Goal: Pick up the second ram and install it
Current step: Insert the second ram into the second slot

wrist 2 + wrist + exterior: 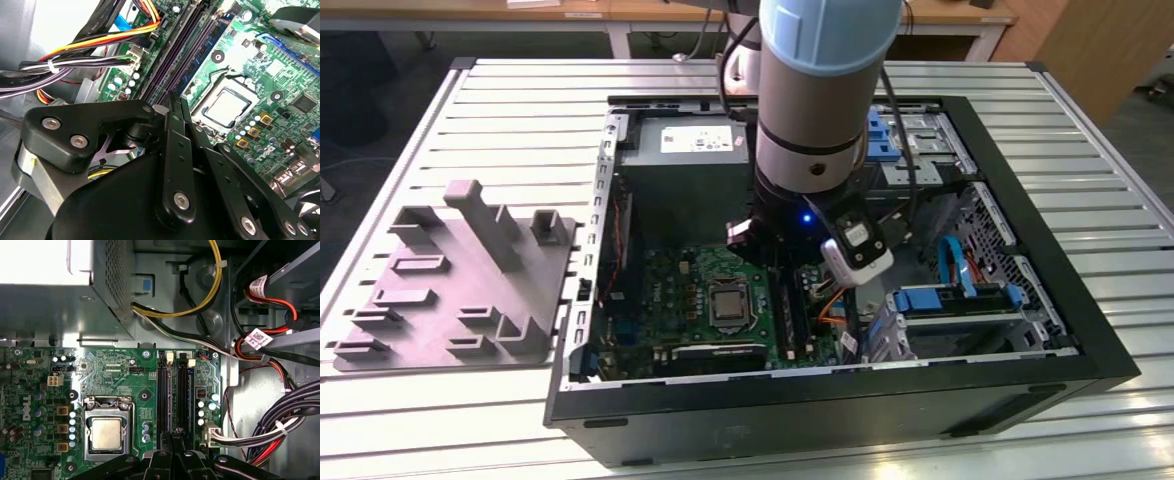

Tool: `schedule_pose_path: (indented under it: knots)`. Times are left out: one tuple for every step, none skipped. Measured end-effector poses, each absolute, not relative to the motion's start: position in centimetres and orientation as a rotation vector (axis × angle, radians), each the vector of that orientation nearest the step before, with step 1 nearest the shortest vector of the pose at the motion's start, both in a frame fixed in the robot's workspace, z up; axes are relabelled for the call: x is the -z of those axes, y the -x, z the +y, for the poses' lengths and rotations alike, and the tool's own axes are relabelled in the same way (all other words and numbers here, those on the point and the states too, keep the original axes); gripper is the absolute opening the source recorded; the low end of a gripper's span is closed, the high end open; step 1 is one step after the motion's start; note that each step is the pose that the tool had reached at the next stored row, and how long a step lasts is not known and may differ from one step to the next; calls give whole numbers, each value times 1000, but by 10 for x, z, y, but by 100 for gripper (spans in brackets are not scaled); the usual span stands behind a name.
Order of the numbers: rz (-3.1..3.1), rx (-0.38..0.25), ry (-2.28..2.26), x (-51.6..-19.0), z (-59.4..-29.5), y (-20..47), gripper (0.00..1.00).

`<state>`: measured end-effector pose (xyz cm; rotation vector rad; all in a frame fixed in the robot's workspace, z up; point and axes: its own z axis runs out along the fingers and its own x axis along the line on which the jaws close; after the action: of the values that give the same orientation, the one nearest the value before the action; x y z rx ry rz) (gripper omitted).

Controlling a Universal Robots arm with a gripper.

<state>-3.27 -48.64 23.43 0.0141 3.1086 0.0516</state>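
Fingertips [179,440] pressed nearly together; treat the second ram [173,400] as edge-on beneath them, long axis along the slots [163,395] beside the processor socket [106,432].

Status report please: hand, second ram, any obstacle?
Hand shut, low over memory slots. Second ram: cannot tell if held. Cable bundle beside, clear of slots.
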Motion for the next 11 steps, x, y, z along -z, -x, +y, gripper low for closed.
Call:
schedule_pose_path:
  knots:
    - [3109,-52,-14,-233,-486,33,12]
    - [3109,-52,-14,-233,-486,33,12]
    - [3109,-53,-14,-232,-486,33,12]
    - [3109,-54,-14,-231,-487,33,12]
    - [3109,-57,-14,-231,-487,33,12]
    - [3109,-63,-14,-231,-487,33,12]
    - [3108,-67,-14,-231,-486,33,12]
    - [3108,-69,-14,-231,-486,33,12]
    - [3108,-70,-14,-231,-486,33,12]
    - [3108,-71,-14,-230,-486,33,12]
    - [3108,-71,-14,-230,-486,33,12]
